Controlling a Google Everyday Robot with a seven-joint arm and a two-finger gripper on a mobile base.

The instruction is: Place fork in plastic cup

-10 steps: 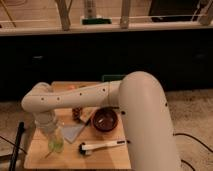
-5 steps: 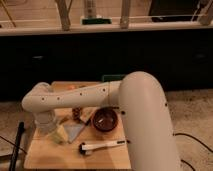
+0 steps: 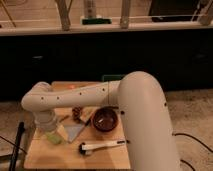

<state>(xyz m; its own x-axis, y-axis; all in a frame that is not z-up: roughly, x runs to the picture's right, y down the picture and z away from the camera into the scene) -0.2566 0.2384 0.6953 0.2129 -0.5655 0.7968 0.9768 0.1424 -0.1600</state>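
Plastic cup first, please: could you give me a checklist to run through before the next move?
1. Plastic cup in view near the table's left front: ok.
2. Cup upright, mouth free: cannot tell; the arm's wrist covers its top.
3. Gripper above the cup, at the arm's left end: ok.
4. Fork in the gripper: cannot tell; no fork can be made out.
5. Brown bowl apart from the cup, to its right: ok.

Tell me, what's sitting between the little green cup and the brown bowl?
In the camera view, a pale triangular sheet lies between the plastic cup and the brown bowl. The gripper hangs right over the cup.
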